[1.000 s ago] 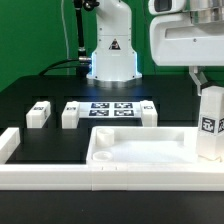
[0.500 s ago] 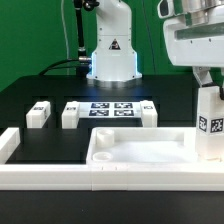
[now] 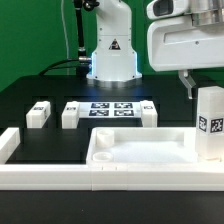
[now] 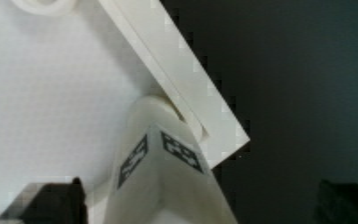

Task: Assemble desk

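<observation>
The white tabletop panel [image 3: 140, 150] lies rim-up at the front of the table. One white tagged leg [image 3: 210, 125] stands upright in its corner on the exterior view's right. My gripper [image 3: 207, 86] is open just above the leg's top, one finger [image 3: 187, 83] showing beside it. In the wrist view the leg [image 4: 167, 160] rises between my two dark fingertips [image 4: 51, 205], which stand wide apart, with the panel's rim [image 4: 179, 75] behind it. Three more legs lie on the black table [image 3: 38, 113], [image 3: 71, 114], [image 3: 148, 110].
The marker board [image 3: 110, 109] lies between the loose legs. A long low white border wall [image 3: 50, 178] runs along the front and turns up at the exterior view's left [image 3: 8, 143]. The arm's base [image 3: 112, 55] stands at the back.
The wrist head swung to the exterior view's right and back to the left. The upright leg has stayed in the panel's corner.
</observation>
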Tool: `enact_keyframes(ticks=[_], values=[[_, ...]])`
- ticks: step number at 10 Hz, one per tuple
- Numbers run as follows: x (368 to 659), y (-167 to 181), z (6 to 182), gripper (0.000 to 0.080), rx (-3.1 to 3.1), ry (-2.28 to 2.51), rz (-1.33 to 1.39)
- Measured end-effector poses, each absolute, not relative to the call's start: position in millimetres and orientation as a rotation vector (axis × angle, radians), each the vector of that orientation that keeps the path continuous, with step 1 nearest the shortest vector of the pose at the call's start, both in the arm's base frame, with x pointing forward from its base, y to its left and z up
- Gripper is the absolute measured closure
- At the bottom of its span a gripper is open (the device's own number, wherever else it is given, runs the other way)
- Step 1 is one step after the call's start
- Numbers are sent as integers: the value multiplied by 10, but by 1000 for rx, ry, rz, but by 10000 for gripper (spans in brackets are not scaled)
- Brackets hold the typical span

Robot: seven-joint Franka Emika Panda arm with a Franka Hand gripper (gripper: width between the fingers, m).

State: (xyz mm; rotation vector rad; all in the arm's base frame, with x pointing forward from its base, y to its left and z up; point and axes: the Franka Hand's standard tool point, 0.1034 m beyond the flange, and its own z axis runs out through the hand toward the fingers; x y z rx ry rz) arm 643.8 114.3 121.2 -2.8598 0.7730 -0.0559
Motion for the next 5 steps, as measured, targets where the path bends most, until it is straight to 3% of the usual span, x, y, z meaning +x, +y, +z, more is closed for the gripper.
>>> enact_keyframes(ticks=[3, 5], values=[[6488, 1075, 1227, 150, -3000, 137, -106], [6520, 1154, 1125, 150, -3023, -420, -117]])
